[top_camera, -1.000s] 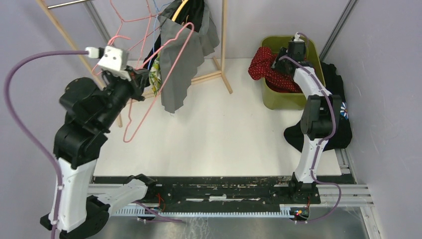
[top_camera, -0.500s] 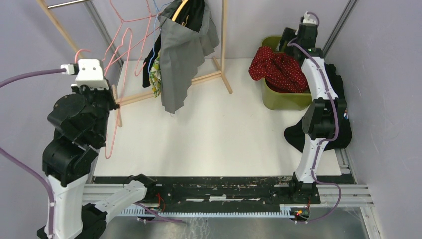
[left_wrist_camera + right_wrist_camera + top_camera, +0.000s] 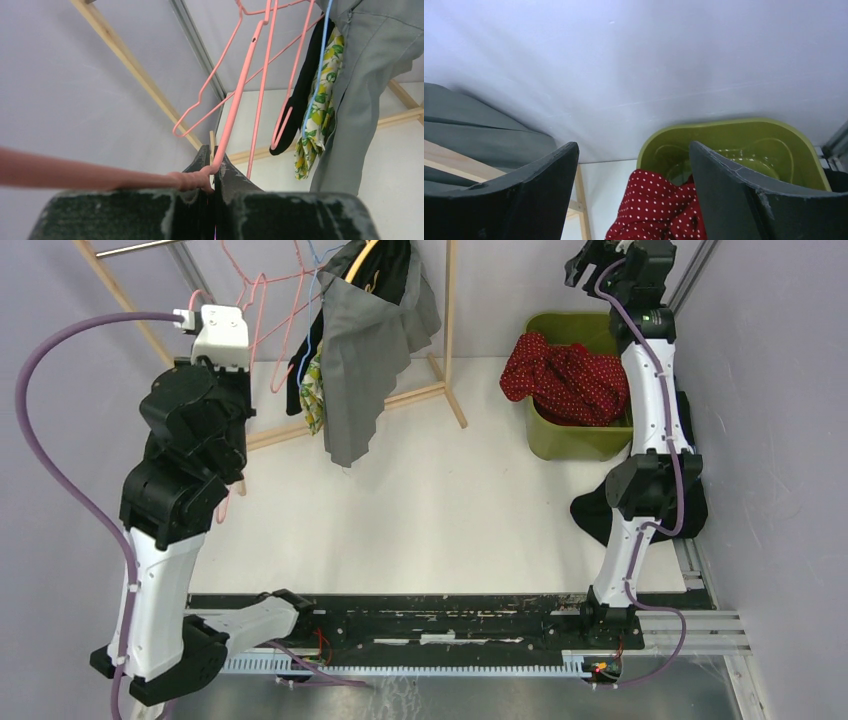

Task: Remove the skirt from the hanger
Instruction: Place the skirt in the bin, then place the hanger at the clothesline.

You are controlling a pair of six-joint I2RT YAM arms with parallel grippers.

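My left pincer (image 3: pixel 215 167) clamped on bare pink hanger (image 3: pixel 235 107). My right pincer (image 3: pixel 633 150) spread wide, empty, above green bin (image 3: pixel 585 445). Inside bin: red polka-dot skirt (image 3: pixel 565 375). Removal judged complete; hanger to stow.

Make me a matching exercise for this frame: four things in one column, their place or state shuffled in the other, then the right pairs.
1. red dotted skirt
2. pink hanger
3. grey garment
4. right claw

A. open, empty
B. hanging at the wooden rack
C. heaped in the green bin
D. pinched in the left claw

Pairs: 1-C, 2-D, 3-B, 4-A
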